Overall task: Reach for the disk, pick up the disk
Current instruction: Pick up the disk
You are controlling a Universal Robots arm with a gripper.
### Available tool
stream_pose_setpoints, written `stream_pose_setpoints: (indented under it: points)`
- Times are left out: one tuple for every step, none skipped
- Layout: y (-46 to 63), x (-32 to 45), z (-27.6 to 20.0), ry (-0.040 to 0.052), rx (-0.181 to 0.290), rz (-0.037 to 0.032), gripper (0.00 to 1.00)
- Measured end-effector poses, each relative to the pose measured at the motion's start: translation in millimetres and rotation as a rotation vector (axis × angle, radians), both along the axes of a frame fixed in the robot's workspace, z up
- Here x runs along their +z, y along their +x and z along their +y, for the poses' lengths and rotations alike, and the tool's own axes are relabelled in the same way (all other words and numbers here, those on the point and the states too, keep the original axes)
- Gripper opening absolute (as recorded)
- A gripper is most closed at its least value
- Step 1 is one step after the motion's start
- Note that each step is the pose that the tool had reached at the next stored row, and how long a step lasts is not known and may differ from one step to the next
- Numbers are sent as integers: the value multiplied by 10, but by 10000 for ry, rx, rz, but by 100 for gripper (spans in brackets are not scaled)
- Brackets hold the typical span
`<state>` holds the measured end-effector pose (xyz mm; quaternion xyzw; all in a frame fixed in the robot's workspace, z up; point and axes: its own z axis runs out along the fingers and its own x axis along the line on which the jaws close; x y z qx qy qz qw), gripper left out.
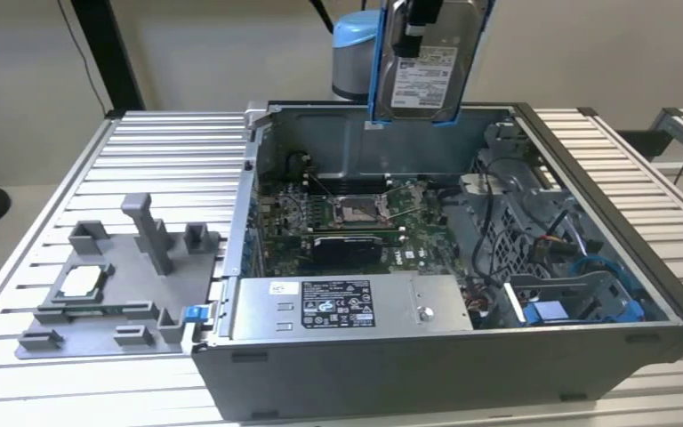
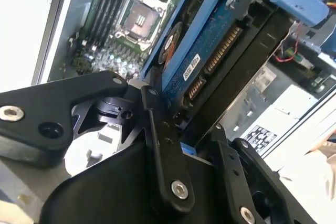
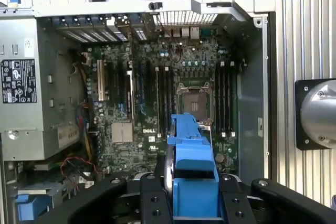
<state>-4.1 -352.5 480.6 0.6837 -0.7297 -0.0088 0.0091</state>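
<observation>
Hand (image 3: 193, 198) w/ disk (image 1: 425, 80) above PC case (image 1: 437, 374).

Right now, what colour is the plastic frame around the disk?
Blue. The frame around the disk shows best in the first wrist view.

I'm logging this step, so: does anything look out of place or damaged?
Nothing stands out. The disk hangs upright above the open computer case, clamped in the tool; no spill or visible damage.
</observation>
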Motion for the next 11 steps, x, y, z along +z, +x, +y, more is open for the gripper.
stream_pose_setpoints:
  points:
    - [34,0,0,0,0,1,0]
    - [64,0,0,1,0,2,0]
    - [96,-1,1,1,0,3,0]
    - [128,0,1,1,0,3,0]
    - [158,0,0,1,0,4,0]
    - [190,0,0,1,0,5,0]
    - [252,0,0,1,1,7,0]
    - [281,0,0,1,0,8,0]
    - [316,0,0,0,0,9,0]
    - [346,0,0,1,0,10,0]
    - [376,0,0,1,0,10,0]
